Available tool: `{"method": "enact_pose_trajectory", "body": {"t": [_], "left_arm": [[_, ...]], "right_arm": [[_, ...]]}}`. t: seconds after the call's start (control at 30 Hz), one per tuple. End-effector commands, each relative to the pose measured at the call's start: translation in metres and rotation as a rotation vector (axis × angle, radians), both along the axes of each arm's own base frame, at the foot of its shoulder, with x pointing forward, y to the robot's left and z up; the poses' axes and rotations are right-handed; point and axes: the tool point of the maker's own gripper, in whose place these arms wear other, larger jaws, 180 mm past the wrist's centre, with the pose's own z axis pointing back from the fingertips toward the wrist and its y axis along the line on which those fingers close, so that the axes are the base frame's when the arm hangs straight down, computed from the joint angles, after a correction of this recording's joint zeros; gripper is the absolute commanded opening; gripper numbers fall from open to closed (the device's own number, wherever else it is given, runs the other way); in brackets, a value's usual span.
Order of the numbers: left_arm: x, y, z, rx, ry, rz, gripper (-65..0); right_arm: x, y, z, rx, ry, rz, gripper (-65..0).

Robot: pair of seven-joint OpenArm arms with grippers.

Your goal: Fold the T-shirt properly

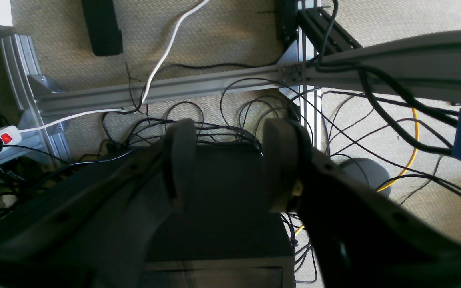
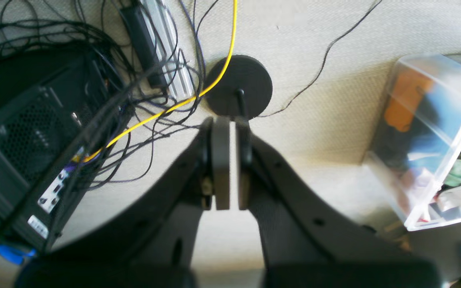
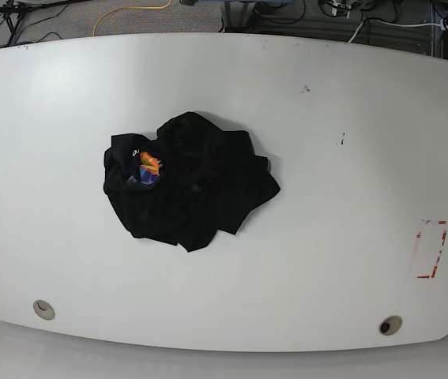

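Note:
The black T-shirt [image 3: 192, 181] lies crumpled in a heap on the white table [image 3: 326, 118], left of centre in the base view, with its orange, yellow and blue-purple print [image 3: 149, 168] showing near its left edge. Neither arm shows in the base view. My left gripper [image 1: 228, 160] is open and empty, hanging off the table over the floor with cables. My right gripper [image 2: 230, 160] is shut and empty, also over the floor. The T-shirt shows in neither wrist view.
Under the left gripper are a black box [image 1: 222, 200], tangled cables and an aluminium frame rail [image 1: 174, 90]. Under the right gripper are a computer case [image 2: 26, 132], a round black base [image 2: 239, 86] and a clear plastic bin [image 2: 434, 140]. A red-marked rectangle [image 3: 431, 249] is on the table's right.

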Motion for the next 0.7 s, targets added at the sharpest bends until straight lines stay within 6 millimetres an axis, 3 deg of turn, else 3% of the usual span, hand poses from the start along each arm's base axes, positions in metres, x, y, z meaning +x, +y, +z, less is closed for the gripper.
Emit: {"method": "enact_pose_trajectory", "body": {"t": [0.0,0.67], "left_arm": [[0.003,0.001,0.004,0.004,-0.022,-0.018,-39.8],[0.011,-0.001,0.021,0.000,-0.084,-0.027,-39.8]], "right_arm": [[-0.009,-0.001,0.004,-0.006,0.011,-0.001,-63.3],[0.003,-0.005,0.026,-0.015,-0.078,0.009,-63.3]]}}
